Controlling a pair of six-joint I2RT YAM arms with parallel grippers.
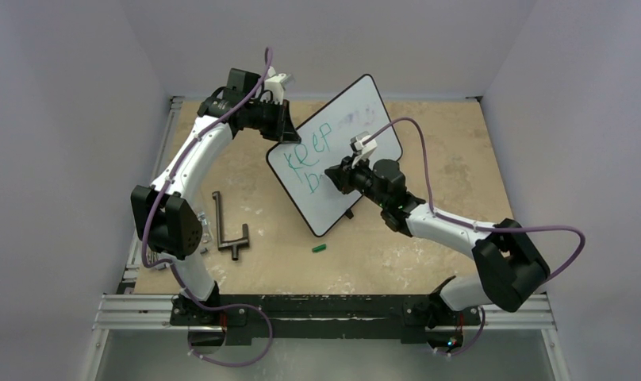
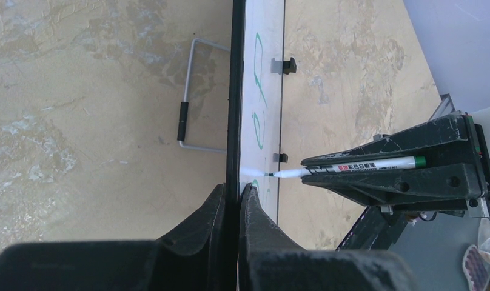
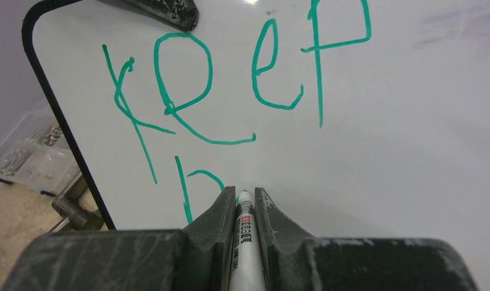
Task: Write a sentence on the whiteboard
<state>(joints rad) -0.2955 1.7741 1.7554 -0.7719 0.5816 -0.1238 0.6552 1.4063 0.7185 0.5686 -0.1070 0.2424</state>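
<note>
**Right hand on marker, tip at the board; left hand clamping the board edge**

Right hand (image 3: 245, 193): clenched on the white marker (image 3: 245, 242). I see the barrel pinched between both fingers, with the nib poking out past the fingertips. The left wrist view shows the nib touching the whiteboard (image 3: 412, 121) face, green end of the barrel back inside the hand.

Left hand (image 2: 236, 188): clenched on the whiteboard's black frame, one finger on each side of the edge. In the top view that grip sits on the board's upper-left edge, opposite the right hand (image 1: 333, 176).

The whiteboard (image 1: 333, 119) stands tilted near the middle of the desk (image 1: 428, 135), its writing face toward the right arm. Its wire stand (image 2: 182, 121) is folded out behind it, and small black feet sit along the bottom edge.

The sentence (image 3: 255, 73) so far, in green: "Keep" on the top line, shaky, with the K and first e overlapping. Below it is a "b" and the start of a second letter, and the nib is just right of that letter. The rest of the board is bare white with faint smudges.

Off to the side on the desk there is a small green cap (image 1: 319, 248) just in front of the board. A dark T-shaped tool (image 1: 228, 230) lies near the left arm, well apart from the board.
</note>
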